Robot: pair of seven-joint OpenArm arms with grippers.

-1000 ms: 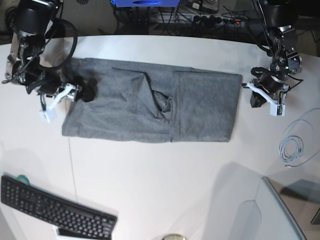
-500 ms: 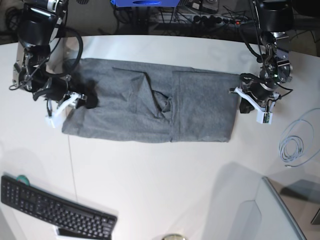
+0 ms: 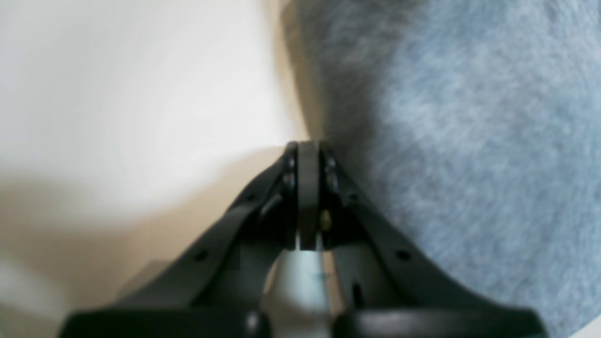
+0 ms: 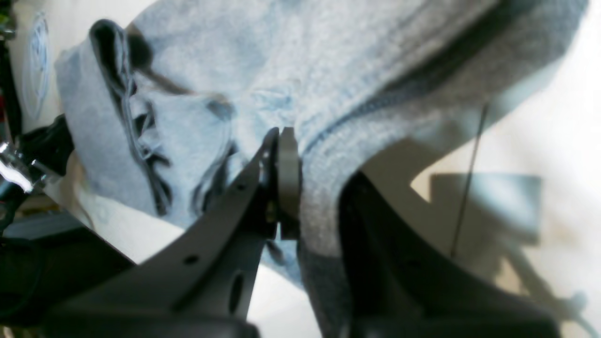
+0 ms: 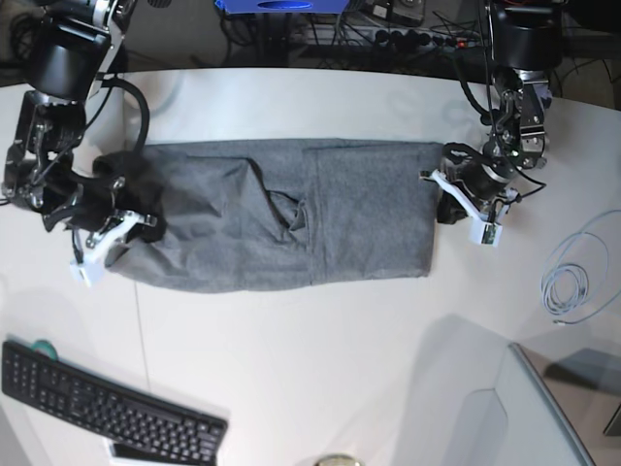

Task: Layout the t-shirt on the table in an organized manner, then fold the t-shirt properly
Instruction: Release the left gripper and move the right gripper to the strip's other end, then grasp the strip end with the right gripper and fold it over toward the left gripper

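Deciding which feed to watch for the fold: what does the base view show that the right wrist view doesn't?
Only the base view shows the whole t-shirt spread on the table and a keyboard. Only the right wrist view shows cloth bunched between the right gripper jaws. Both show grey shirt on white tabletop.

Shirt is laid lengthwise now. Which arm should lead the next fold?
Right, probably. The right gripper is already clamped on an edge of the heather-grey knit t-shirt, with cloth bunched between its jaws. The left gripper is shut and empty at the opposite edge, over the white table; it would need to open first.
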